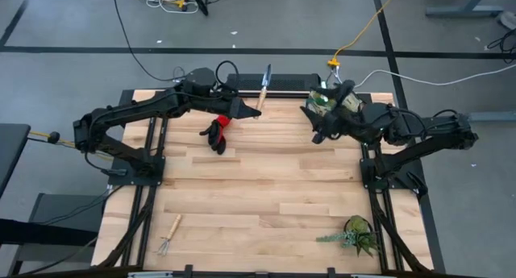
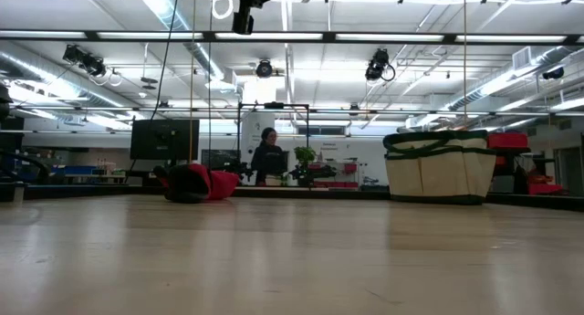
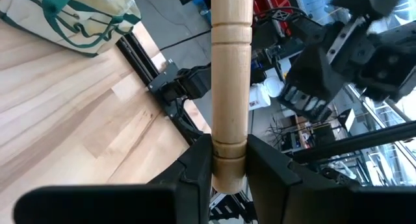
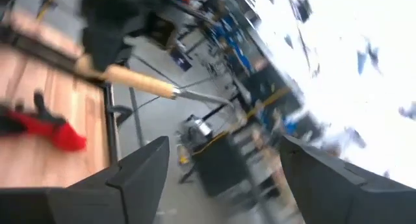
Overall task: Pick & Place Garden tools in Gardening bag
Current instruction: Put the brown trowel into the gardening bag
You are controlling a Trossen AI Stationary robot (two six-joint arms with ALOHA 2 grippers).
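Left hand (image 3: 229,178) clamped on trowel (image 1: 263,86) at wooden handle butt, held above tabletop's (image 1: 258,189) far edge. Stiff, light, smooth round wood; likely to pivot in so low a grip. Long axis toward far edge, blade outermost. Right hand (image 1: 318,125) spread wide, empty, by bag (image 1: 326,102).
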